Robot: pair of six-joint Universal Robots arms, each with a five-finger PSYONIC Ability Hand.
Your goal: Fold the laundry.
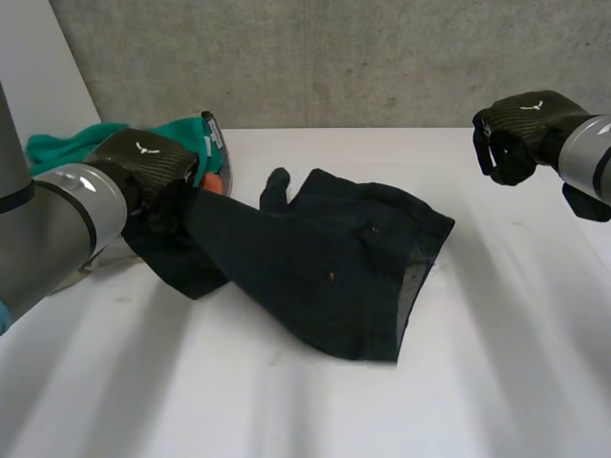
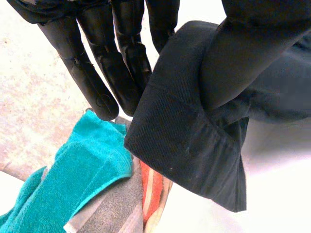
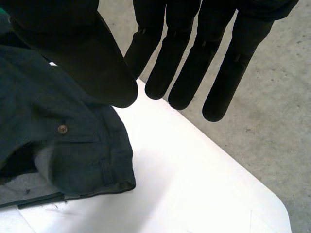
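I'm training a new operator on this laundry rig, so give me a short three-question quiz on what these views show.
1. True or false: the right robot hand grips the dark navy buttoned cloth garment.
2. Which of these lies beside the left robot hand? A) teal terry towel B) yellow sock C) white shirt
3. Fill in: one end of the garment is pinched by the ___ robot hand.
Key: 1 false; 2 A; 3 left.
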